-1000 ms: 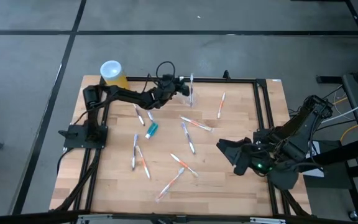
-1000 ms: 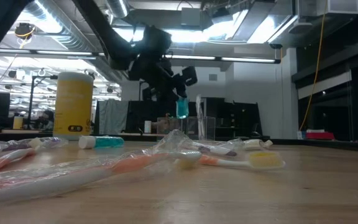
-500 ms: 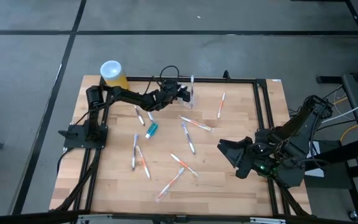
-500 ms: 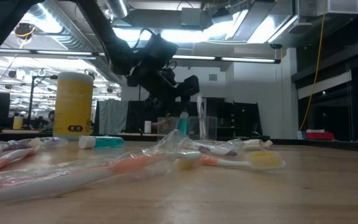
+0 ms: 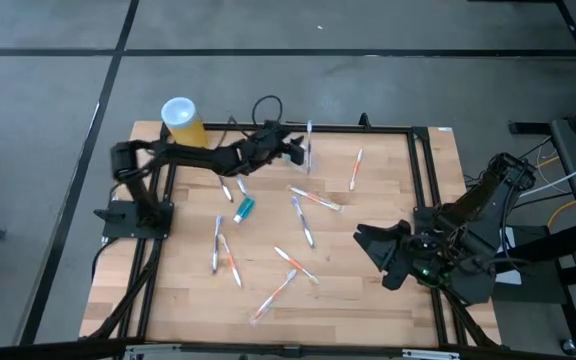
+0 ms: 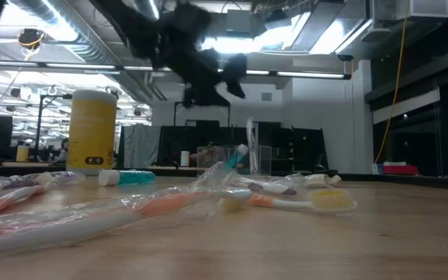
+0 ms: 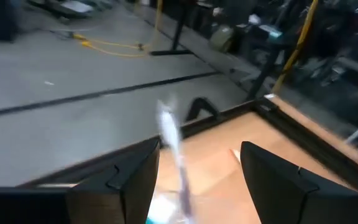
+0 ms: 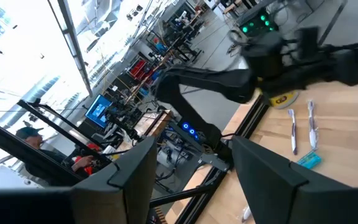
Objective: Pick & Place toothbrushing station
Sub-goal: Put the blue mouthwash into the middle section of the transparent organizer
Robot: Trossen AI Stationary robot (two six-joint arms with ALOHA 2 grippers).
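Toothbrushing station [image 5: 306,150], the clear holder, stands at the far edge of the tabletop [image 5: 368,290], and a teal toothpaste tube now leans in it. A moment ago my left claw [image 5: 290,150] still held that tube low over the holder; now it has lifted just above, fingers spread wide and empty, so this drop looks done. My right claw [image 5: 373,245] waits open near the tabletop's right side. Wrapped toothbrushes [image 5: 298,265] lie scattered nearer, a yellow canister [image 5: 180,120] farther; beyond, a lit workshop
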